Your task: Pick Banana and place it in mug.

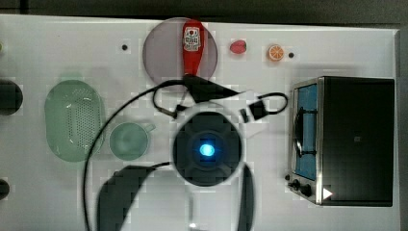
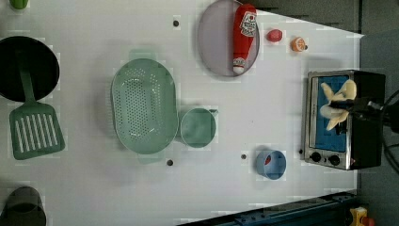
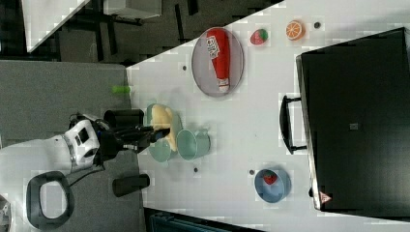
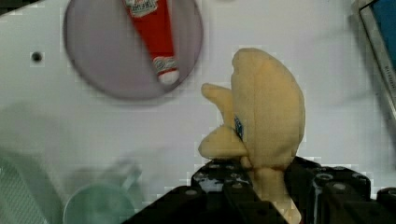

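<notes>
Above the white table [image 2: 94, 188], clear of its surface, the gripper [image 4: 268, 186] pinches the banana [image 4: 261, 112] by one end; the mug [image 2: 198, 127] stands touching the colander [image 2: 143, 106], with bare tabletop between it and the oven [image 2: 343, 117]; from the top view the arm's body hides the banana.

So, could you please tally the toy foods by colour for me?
Red: 3, the ketchup bottle, a strawberry, another in the blue bowl
Orange: 1, the orange slice
Cream-yellow: 1, the banana
Total: 5
</notes>
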